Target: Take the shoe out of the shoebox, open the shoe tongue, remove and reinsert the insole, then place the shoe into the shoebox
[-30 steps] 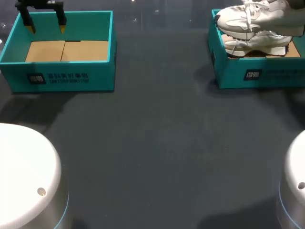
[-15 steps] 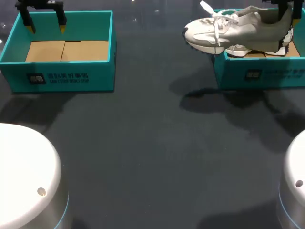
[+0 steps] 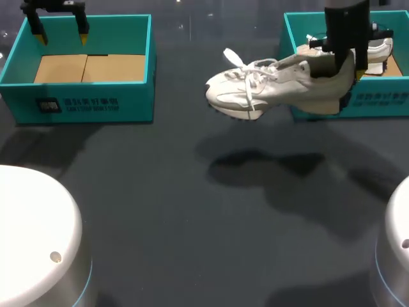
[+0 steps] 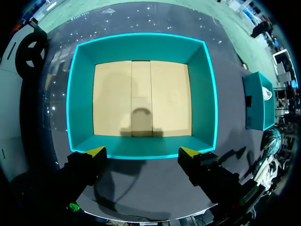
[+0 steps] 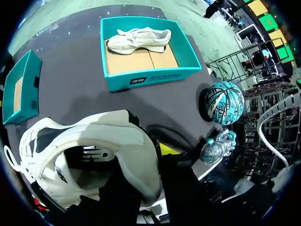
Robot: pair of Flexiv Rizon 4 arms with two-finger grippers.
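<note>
Shoe [image 3: 275,89] off the table [image 3: 192,217], toe left, just left of right box [image 3: 377,99]. Right gripper [image 3: 348,61] pinches its heel collar. Both boxes carry dark print on the near wall. Right wrist view shows second shoe [image 5: 138,38] whole in right box; head view half hides it. Left gripper [image 4: 142,151] over left box [image 3: 83,102], fingers spread.

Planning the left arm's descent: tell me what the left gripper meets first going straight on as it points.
The left gripper would most likely meet the empty teal shoebox: its tips line up with the nearest wall, the cardboard floor just beyond. Depth is unclear, so either could come first.
</note>
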